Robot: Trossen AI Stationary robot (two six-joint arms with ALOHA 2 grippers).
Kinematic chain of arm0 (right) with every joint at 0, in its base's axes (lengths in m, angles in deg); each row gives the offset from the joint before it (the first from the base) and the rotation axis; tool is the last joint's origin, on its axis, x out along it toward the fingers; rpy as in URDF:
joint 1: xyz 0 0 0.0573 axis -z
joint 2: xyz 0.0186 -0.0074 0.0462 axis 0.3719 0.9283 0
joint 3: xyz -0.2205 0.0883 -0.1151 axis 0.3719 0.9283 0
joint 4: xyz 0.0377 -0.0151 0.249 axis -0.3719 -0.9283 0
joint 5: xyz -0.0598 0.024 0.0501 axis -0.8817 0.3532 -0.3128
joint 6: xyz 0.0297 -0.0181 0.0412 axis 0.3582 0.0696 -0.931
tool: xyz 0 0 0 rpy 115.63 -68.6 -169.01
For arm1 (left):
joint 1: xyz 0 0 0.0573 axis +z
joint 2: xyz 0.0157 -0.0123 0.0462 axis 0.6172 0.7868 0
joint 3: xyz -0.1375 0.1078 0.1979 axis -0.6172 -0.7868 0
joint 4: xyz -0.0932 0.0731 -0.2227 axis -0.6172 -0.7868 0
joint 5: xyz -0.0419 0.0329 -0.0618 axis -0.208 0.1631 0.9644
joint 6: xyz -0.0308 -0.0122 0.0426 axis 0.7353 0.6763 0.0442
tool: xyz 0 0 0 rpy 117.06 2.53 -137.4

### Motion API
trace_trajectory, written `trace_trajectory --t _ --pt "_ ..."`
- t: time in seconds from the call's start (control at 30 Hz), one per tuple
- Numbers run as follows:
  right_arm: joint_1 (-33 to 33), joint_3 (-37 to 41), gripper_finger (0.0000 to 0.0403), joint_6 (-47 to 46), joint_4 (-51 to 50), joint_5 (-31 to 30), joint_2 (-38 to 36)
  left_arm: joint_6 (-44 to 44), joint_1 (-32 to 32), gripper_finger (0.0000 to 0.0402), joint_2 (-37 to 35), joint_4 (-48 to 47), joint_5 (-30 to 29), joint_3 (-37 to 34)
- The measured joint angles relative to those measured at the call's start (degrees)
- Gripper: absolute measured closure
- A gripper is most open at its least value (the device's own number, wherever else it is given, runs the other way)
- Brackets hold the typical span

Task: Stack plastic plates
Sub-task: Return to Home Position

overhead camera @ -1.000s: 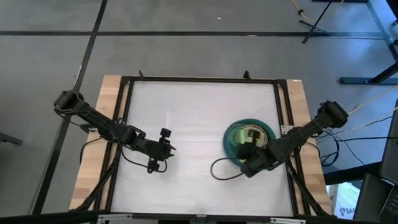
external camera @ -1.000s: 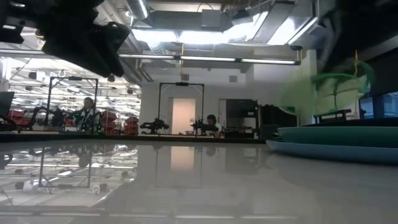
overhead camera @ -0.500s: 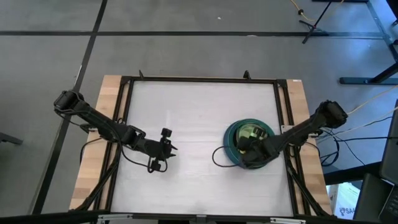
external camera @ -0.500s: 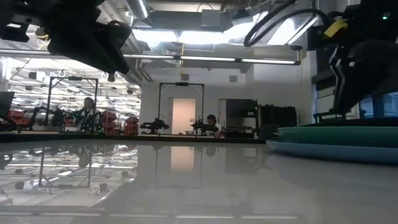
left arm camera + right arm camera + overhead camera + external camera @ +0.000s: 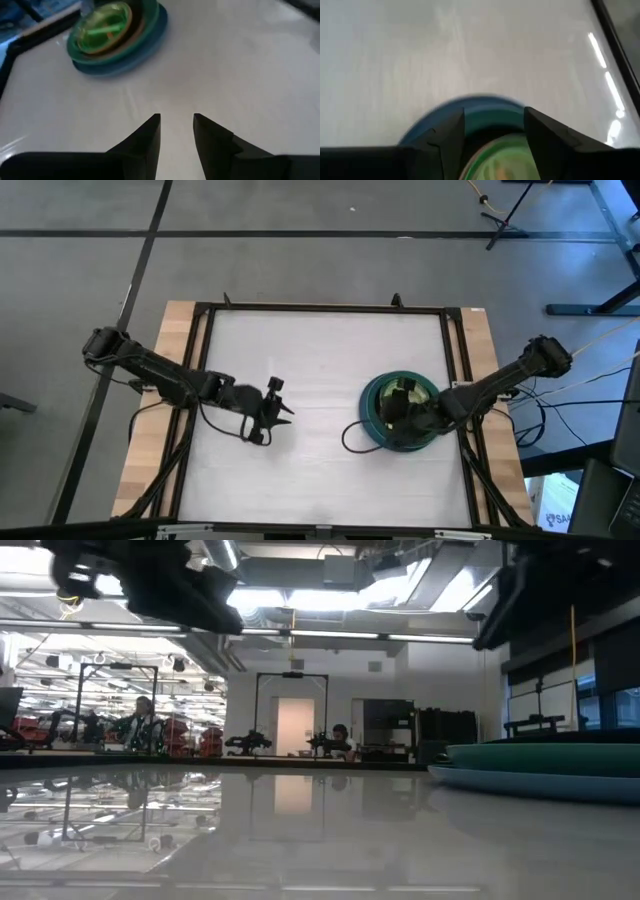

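A stack of plastic plates (image 5: 372, 402) rests on the right half of the white table. A slate-blue plate (image 5: 470, 103) is at the bottom, a teal one (image 5: 492, 121) lies on it, a tan-orange rim (image 5: 134, 31) shows above that, and a translucent lime-green plate (image 5: 106, 26) is on top. My right gripper (image 5: 494, 125) hovers open well above the stack, over its side toward the table's middle, with nothing between its fingers. My left gripper (image 5: 176, 125) is open above the bare table left of the middle (image 5: 278, 408), pointing toward the stack.
The white tabletop (image 5: 320, 360) has a dark frame rail (image 5: 455, 380) along its edges, close to the stack on the right. A dark cable loop (image 5: 352, 438) from the right arm hangs near the stack's left side. People and equipment show in the room behind.
My right gripper has carried a lime-green plate from the near side of the stack in over it, toward the table's far edge. The plate now lies on the stack and the gripper has risen off it. My left gripper has moved a little toward the stack.
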Motion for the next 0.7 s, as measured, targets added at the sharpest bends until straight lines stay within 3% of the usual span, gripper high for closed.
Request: trace_trajectory --t 0.2,0.43,0.7 --pt "7.3 7.4 0.0234 9.8 11.9 4.8 -7.3 -0.6 8.4 0.0292 -5.4 7.6 3.3 -5.7" --pt "17.6 18.5 0.0290 18.6 29.6 15.2 -16.9 0.9 14.9 0.0292 -15.5 16.9 3.4 -15.0" --pt "21.3 27.6 0.0359 19.9 43.4 18.7 -26.8 6.0 18.8 0.0294 -27.8 18.2 0.8 -22.8"
